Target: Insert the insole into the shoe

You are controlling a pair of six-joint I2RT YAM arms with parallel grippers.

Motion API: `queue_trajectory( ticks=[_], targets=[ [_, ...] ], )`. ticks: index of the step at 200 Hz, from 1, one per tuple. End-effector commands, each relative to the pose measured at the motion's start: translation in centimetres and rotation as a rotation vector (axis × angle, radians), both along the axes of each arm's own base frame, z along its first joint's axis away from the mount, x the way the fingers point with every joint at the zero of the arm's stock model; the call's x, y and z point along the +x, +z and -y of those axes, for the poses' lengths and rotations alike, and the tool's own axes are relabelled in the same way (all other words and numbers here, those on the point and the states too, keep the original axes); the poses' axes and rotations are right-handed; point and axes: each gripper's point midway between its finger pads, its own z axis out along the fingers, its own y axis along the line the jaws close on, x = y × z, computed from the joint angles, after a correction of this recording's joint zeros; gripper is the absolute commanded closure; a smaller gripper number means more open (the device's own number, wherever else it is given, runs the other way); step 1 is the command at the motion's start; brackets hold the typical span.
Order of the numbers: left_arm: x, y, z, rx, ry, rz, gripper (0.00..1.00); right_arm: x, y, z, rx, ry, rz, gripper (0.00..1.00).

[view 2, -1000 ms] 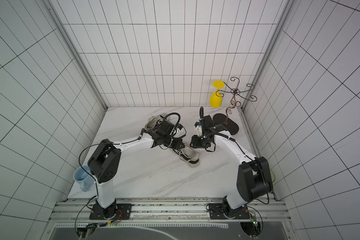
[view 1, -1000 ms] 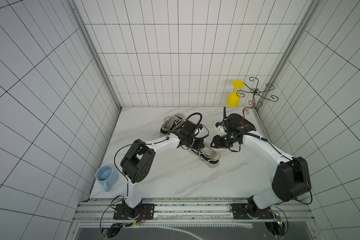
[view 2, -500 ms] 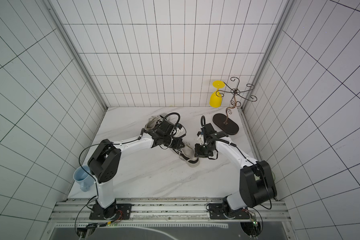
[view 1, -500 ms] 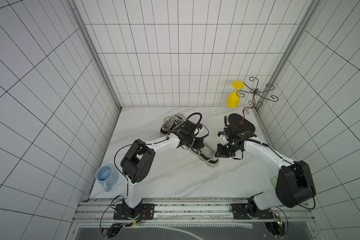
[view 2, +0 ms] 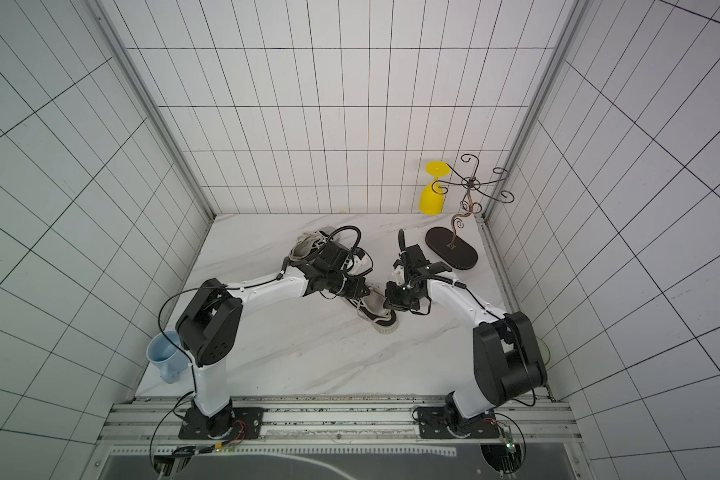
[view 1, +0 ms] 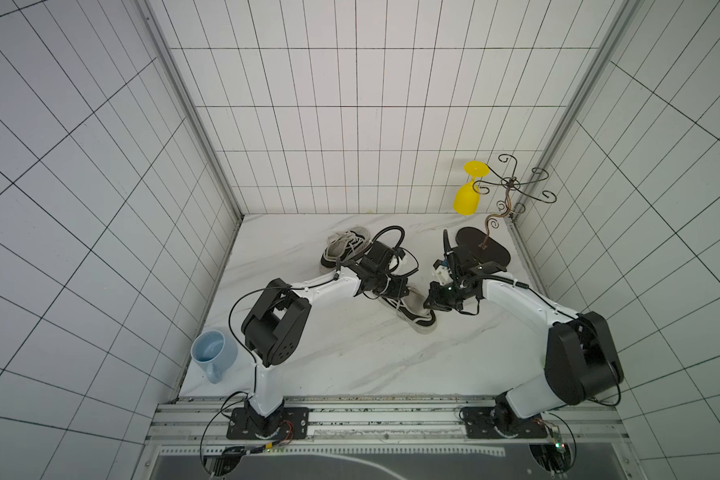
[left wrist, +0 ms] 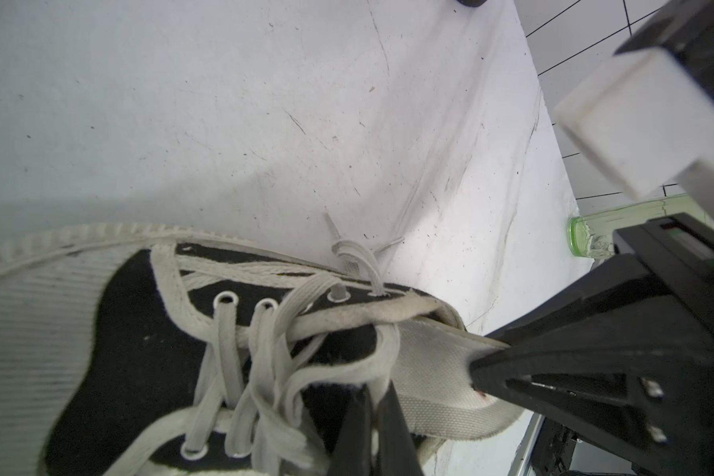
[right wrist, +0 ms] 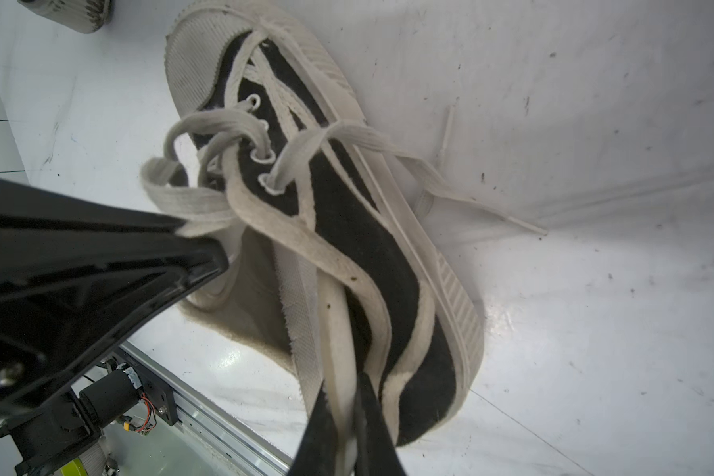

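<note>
Insole (left wrist: pixel 429 371) is caught at its free end by the right claw (left wrist: pixel 477 366), jaws clenched on the woven cloth. Its other end sits in the mouth of the shoe (left wrist: pixel 141 350), and the rest sticks out over the collar. The left claw (right wrist: pixel 207 243) is clenched too, pinching a loop of the laces (right wrist: pixel 190 206) at the side of the mouth. Whether it also has the tongue I cannot tell. More loose laces trail across the opening, over the insole.

The two claws meet above the shoe, close together. It lies near the middle of the bench (view 1: pixel 350 365), heel toward the front edge and toe hidden under the left wrist in both top views.

A second shoe (view 1: pixel 346 249) lies near the back edge, just behind the left arm. In the back right corner a wire stand (view 1: pixel 483 249) rests on its dark oval base just behind the right wrist, with a yellow glass (view 1: pixel 467 201) hung upside down on it. A blue mug (view 1: pixel 213 353) sits at the left edge near the front corner, well apart from the work.
</note>
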Motion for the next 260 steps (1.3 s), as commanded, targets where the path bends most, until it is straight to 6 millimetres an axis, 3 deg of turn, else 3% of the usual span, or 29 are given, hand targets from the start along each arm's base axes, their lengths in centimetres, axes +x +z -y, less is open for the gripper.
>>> queue_trajectory(
  ticks=[1,28,63,71,85,97,124,164,195,260],
  targets=[
    [-0.7,3.0,1.8,-0.105,-0.055,0.014,1.0,1.1,-0.5,-1.6,0.018,0.01,0.038,0.9],
    [-0.5,3.0,1.6,-0.098,-0.047,0.018,1.0,1.5,-1.1,-2.4,-0.039,0.044,0.052,0.9],
    [0.5,2.9,0.8,-0.081,0.004,0.014,1.0,0.7,-3.1,-0.9,-0.224,0.087,0.057,0.85],
    [0.6,3.0,0.7,-0.07,0.006,0.022,1.0,0.6,-3.4,-0.2,-0.278,0.089,0.057,0.79],
    [0.8,2.8,0.4,-0.03,0.013,0.044,1.0,0.7,-3.2,0.6,-0.36,0.098,0.066,0.54],
    [1.1,2.7,0.1,-0.001,0.02,0.061,1.0,0.9,-2.4,1.3,-0.421,0.101,0.098,0.47],
    [1.4,1.9,-0.5,0.042,0.036,0.07,1.0,1.4,0.1,2.3,-0.473,0.076,0.145,0.43],
    [1.7,0.8,-0.6,0.053,0.052,0.051,1.0,1.8,3.4,2.2,-0.351,0.02,0.169,0.35],
    [1.7,0.5,-0.5,0.049,0.05,0.043,1.0,1.6,3.6,3.4,-0.358,0.006,0.16,0.39],
    [1.6,1.1,-0.5,0.037,0.047,0.051,1.0,1.7,1.9,2.4,-0.31,0.027,0.141,0.39]
  ],
)
